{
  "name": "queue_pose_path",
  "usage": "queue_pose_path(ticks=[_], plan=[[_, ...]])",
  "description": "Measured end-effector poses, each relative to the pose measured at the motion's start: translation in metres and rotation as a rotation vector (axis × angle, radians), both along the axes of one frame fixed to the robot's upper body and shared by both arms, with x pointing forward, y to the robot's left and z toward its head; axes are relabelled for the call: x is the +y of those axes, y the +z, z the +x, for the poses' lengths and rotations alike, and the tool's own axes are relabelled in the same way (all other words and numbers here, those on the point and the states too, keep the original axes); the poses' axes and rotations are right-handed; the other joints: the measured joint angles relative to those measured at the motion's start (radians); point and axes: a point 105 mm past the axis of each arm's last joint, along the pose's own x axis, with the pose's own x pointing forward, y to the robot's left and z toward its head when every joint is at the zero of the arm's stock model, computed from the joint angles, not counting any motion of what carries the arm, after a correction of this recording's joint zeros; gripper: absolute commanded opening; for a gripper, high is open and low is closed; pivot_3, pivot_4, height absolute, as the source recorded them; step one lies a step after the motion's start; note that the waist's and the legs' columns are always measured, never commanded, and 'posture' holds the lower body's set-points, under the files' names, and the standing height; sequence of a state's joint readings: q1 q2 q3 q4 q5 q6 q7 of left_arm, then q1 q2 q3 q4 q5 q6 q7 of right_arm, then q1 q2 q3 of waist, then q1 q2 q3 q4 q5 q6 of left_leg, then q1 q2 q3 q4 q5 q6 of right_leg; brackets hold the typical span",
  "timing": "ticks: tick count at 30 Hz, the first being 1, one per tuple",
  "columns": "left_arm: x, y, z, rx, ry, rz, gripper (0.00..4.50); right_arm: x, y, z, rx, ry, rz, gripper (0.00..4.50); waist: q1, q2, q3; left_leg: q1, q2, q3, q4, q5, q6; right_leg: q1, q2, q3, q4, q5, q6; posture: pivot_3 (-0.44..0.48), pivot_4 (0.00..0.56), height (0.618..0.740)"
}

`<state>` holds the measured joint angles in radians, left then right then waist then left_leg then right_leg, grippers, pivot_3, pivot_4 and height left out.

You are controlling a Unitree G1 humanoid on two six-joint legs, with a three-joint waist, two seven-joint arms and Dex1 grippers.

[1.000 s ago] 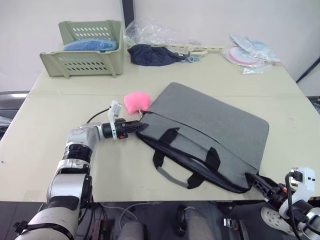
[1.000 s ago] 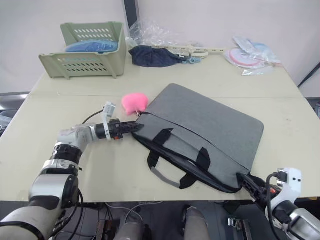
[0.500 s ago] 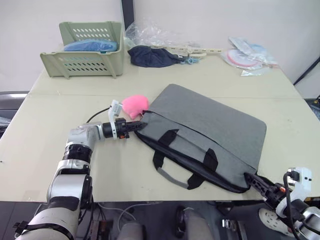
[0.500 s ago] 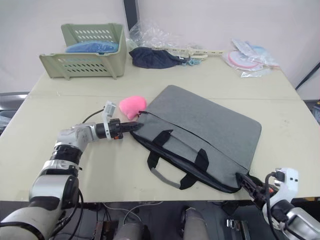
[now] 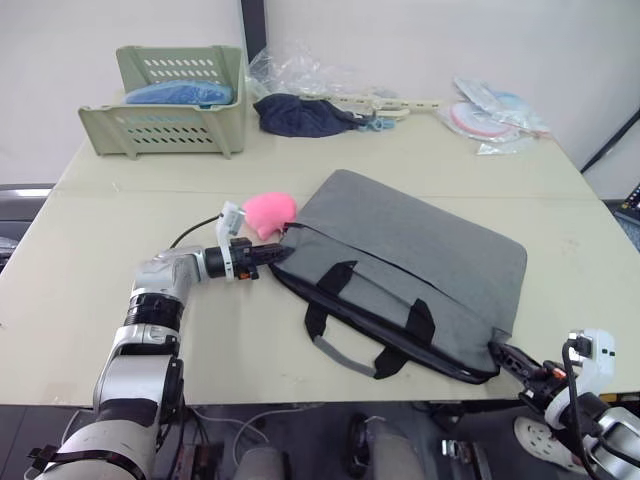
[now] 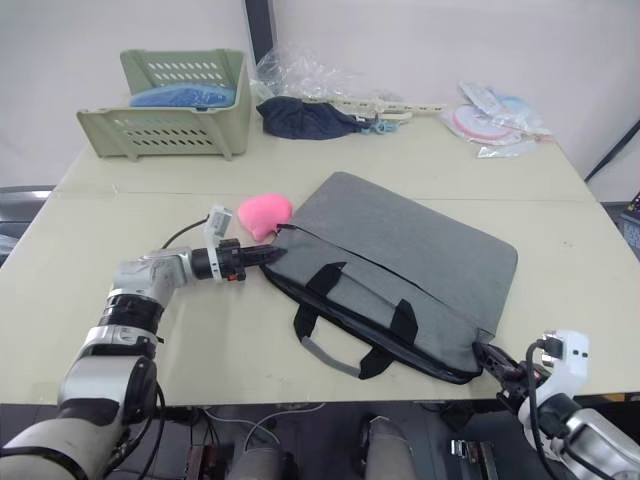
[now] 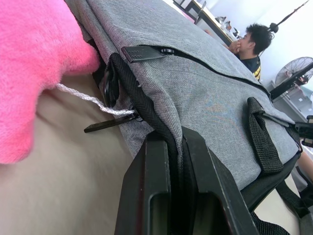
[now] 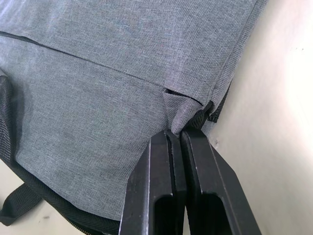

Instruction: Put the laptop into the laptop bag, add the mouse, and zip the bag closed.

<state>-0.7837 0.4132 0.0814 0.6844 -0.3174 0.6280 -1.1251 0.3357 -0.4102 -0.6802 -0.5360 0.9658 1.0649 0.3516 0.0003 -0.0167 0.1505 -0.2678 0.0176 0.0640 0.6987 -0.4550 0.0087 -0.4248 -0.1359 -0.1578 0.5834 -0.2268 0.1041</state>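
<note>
At the far left corner of the tabletop [image 5: 90,270] stands a pale green slotted basket [image 5: 170,95] with something blue inside. Nearer, the left gripper [image 5: 283,251] reaches flat across the surface and is clamped tight on the black edge strap at the left end of the grey laptop bag [image 5: 410,265], just beside a pink plush toy [image 5: 268,211] that touches the bag's corner; the left wrist view shows the strap pinched between the fingers [image 7: 151,191], with a white cord running from the plush. The bag lies flat with its long axis running diagonally, from that left end by the plush toward the near right edge of the tabletop, its black handles [image 5: 345,315] flopped toward the robot. Its near right corner sits at the very brink of the tabletop, where the right gripper [image 5: 505,355] reaches in over the edge, slanting downward, with its fingers [image 8: 161,186] pressed together on a fold of grey fabric at that corner. Bare surface lies open on the near left and on the far right. Along the back edge lie a dark cloth [image 5: 300,113], crumpled clear plastic [image 5: 290,70] and flat packets [image 5: 490,110] whose contents are hard to make out.
</note>
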Motion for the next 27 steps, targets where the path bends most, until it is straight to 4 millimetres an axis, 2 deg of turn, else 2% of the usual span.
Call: queue_pose_path(ticks=[7, 11, 20, 22, 27], plan=[[0.008, -0.003, -0.015, 0.014, 0.03, -0.002, 0.0, -0.006, 0.003, 0.016, -0.004, 0.034, -0.039, 0.04, -0.004, 0.0, -0.001, 0.001, 0.001, 0.0, 0.0, 0.0, -0.001, 0.0, 0.0, 0.001, 0.0, 0.0, 0.0, 0.0, 0.15, 0.74], [0.016, -0.006, -0.036, 0.036, 0.068, -0.004, 0.0, -0.01, 0.009, 0.041, -0.022, 0.093, -0.097, 0.04, -0.014, 0.001, -0.001, 0.002, 0.004, 0.0, 0.0, -0.001, -0.002, 0.0, 0.003, 0.001, 0.0, 0.001, -0.001, 0.0, 0.15, 0.74], [0.025, -0.006, -0.057, 0.063, 0.149, 0.011, 0.0, -0.008, 0.023, 0.08, -0.062, 0.191, -0.176, 0.04, -0.026, 0.008, 0.0, 0.002, 0.007, 0.0, 0.0, -0.002, -0.004, 0.0, 0.005, 0.001, 0.0, 0.001, -0.002, 0.0, 0.15, 0.74], [0.032, -0.004, -0.06, 0.06, 0.194, 0.019, 0.0, -0.002, 0.029, 0.099, -0.077, 0.232, -0.189, 0.04, -0.037, 0.008, 0.001, 0.003, 0.009, 0.001, 0.0, -0.003, -0.005, 0.0, 0.006, 0.001, -0.001, 0.002, -0.005, 0.0, 0.15, 0.74], [0.039, -0.002, -0.068, 0.066, 0.241, 0.022, 0.0, 0.008, 0.04, 0.124, -0.111, 0.293, -0.23, 0.04, -0.033, 0.015, 0.004, 0.002, 0.012, 0.002, 0.0, -0.003, -0.007, -0.003, 0.008, 0.0, 0.0, 0.001, -0.008, 0.0, 0.15, 0.74]])
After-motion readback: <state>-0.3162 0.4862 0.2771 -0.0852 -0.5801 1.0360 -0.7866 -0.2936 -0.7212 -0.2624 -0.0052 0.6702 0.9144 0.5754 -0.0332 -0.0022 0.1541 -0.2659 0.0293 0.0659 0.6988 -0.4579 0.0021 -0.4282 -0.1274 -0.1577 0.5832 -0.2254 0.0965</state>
